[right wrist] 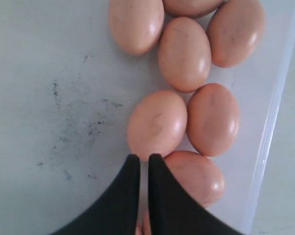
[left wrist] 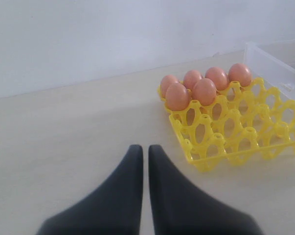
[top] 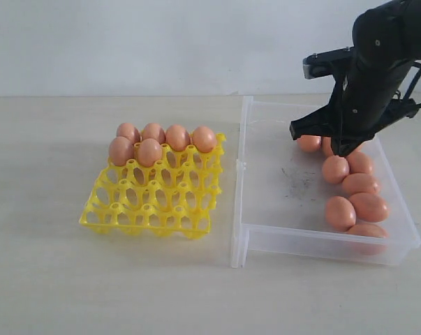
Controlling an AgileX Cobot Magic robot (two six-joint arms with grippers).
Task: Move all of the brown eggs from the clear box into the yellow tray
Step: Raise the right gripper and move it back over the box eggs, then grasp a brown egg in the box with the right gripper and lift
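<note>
Several brown eggs (top: 149,151) fill the far cups of the yellow tray (top: 154,209), also seen as eggs (left wrist: 204,91) in the tray (left wrist: 245,147) from the left wrist. Several more brown eggs (top: 335,169) lie along the right side of the clear box (top: 280,181). My right gripper (top: 344,148) hangs over the far eggs in the box, shut and empty; in the right wrist view its tips (right wrist: 140,157) sit just above an egg (right wrist: 157,124) beside the box wall (right wrist: 272,122). My left gripper (left wrist: 141,149) is shut and empty over bare table, near the tray.
The box floor (right wrist: 64,107) carries dark smudges on its left half. The tray's near rows of cups stand open. The table (top: 56,139) stretches out left of the tray, and a pale wall rises behind.
</note>
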